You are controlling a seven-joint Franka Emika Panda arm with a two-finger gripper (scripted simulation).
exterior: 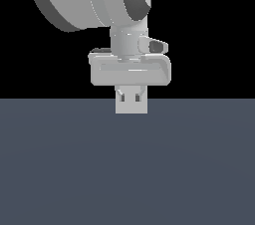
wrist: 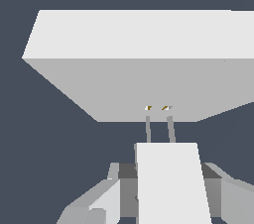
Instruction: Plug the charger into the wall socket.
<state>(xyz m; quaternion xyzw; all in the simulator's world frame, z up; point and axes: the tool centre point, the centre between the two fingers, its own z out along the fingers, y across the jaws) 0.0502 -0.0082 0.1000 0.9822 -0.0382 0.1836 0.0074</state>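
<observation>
Gripper (exterior: 132, 94) — over wall socket (exterior: 132, 105)

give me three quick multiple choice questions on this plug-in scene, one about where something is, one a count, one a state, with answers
1. Where is the charger?
A. lying on the floor away from the arm
B. between the fingers of the gripper
C. on top of the wall socket

2. How many thin prongs run from the charger toward the wall socket?
A. one
B. two
C. four

3. How do the prong tips stand against the socket's face?
A. pointing away from it
B. far off to one side of the plate
C. just short of two small marks on it

Answers:
1. B, the wrist view shows grey fingers on both sides of the white block.
2. B, two thin grey prongs show side by side in the wrist view.
3. C, each prong ends just short of a small mark on the grey face.
</observation>
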